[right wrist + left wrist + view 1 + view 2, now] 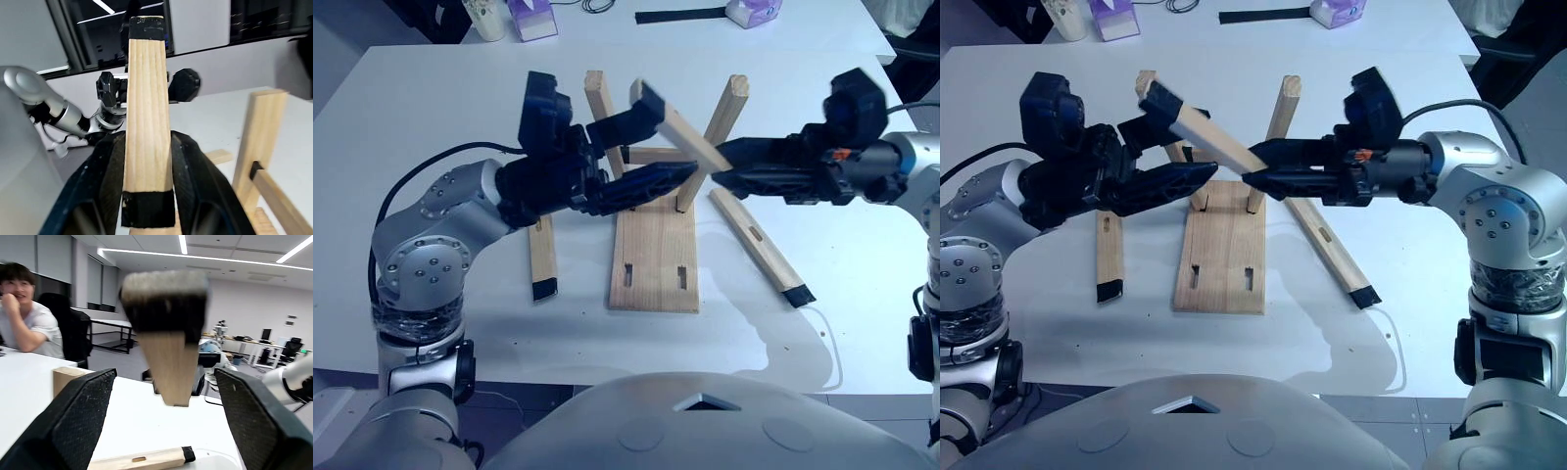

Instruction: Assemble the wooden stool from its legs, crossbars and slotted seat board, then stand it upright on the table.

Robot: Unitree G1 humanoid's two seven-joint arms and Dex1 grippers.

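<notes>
Crossbar [1209, 132] clenched in right pincer [1258, 166], its far end inside released left pincer [165, 377]

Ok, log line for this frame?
right gripper: shut on black-tipped wooden crossbar | left gripper: open around its other end | slotted wooden seat board: flat

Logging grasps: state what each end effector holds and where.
Right end effector grips the crossbar near its lower end; left end effector open, holding nothing.

The left arm [440, 230] and right arm [1498, 196] are shiny silver, with big round joints and tiny screws. Black cables [416, 168] curl along them. The fingers [73, 421] are black and bumpy.
</notes>
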